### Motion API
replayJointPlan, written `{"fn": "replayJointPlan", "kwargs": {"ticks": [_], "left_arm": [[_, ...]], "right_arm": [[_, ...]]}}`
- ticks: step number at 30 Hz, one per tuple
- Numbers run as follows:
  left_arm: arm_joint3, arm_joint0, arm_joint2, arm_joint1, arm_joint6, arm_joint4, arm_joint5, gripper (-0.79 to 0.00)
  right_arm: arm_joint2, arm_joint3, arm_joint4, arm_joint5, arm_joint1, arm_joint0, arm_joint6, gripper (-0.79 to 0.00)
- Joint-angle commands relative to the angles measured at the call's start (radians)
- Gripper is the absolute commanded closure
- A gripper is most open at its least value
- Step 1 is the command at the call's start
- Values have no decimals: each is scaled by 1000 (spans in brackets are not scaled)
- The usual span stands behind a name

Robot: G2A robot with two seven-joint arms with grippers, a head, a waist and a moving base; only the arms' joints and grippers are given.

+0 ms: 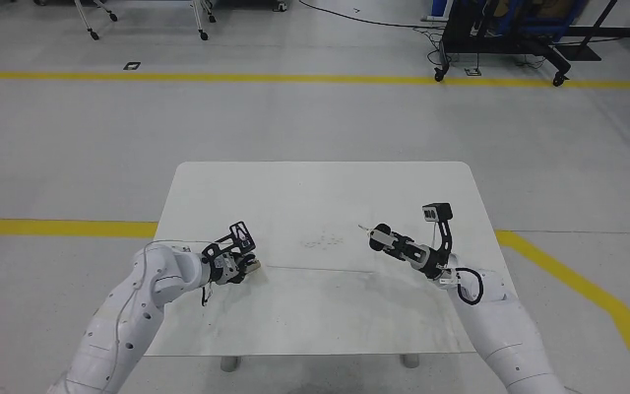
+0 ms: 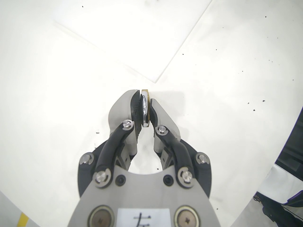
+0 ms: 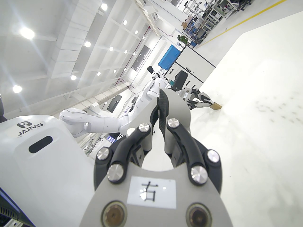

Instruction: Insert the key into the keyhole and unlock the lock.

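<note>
- Top view: I see the left gripper (image 1: 248, 264) clamped on the lock (image 2: 144, 109), near the table's (image 1: 325, 187) left edge.
- Right gripper (image 1: 375, 237) pinches the key (image 1: 363, 228), nearer the right edge.
- Dark smudges (image 1: 320, 241) lie between them.

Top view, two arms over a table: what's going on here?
The left pincer is shut on a small brass-coloured padlock with a silvery face, over the near left part of the white table. The right pincer is also shut, with what looks like a thin silvery key sticking out of its tip toward the padlock. The two are apart, so the key is not yet in the keyhole.
</note>
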Motion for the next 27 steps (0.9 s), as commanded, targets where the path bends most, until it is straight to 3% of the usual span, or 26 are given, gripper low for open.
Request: {"fn": "replayJointPlan", "kwargs": {"ticks": [1,14,15,16,24,26,27], "left_arm": [[5,-4,4,0,4,-3,5,0],[16,-10,4,4,33,-26,10,0],[16,-9,5,5,34,-26,11,-215],[15,-9,5,5,35,-26,12,-256],[20,-9,6,9,48,-27,14,-182],[21,-9,8,9,49,-20,16,-18],[22,-10,9,10,50,-19,17,0]], "right_arm": [[0,0,0,0,0,0,0,0],[0,0,0,0,0,0,0,0],[0,0,0,0,0,0,0,0],[0,0,0,0,0,0,0,0],[0,0,0,0,0,0,0,0],[0,0,0,0,0,0,0,0],[0,0,0,0,0,0,0,0]]}}
